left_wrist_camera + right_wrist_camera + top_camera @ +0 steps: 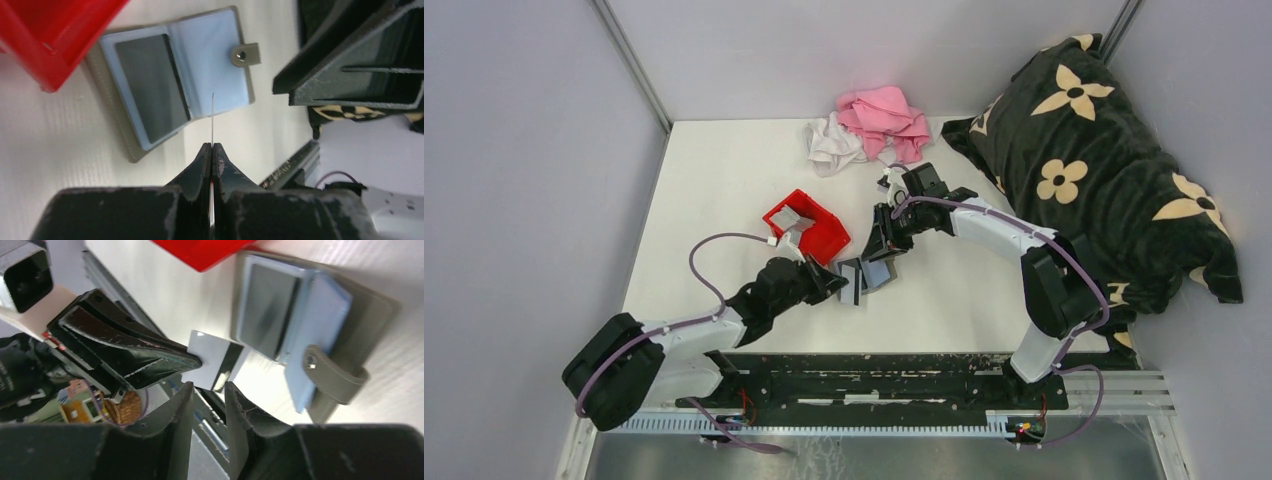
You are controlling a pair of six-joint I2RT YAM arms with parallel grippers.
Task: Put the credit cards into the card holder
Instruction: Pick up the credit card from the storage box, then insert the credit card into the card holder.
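From the left wrist we see our left gripper (212, 150) pressed together on a thin, light grey plastic credit card (212, 117). Here the card shows only as a hairline edge standing out past the fingertips. The right wrist view gives us its face: glossy white with a dark stripe, pinched near the middle of one edge.

Just beyond the card's tip lies the flat grey folding card holder (175, 85), open on the white table (50, 150). Its pale blue sleeves look smooth, and a snap tab (245, 54) sits to the right of the fingertips.

Our right gripper (208, 386) stands spread, with nothing between its scuffed black fingers and the card just ahead of them.

Only the top view shows the red plastic bin (809, 228) whole, close beyond the left gripper. A crumpled pink cloth (884, 115) lies well beyond the right one.
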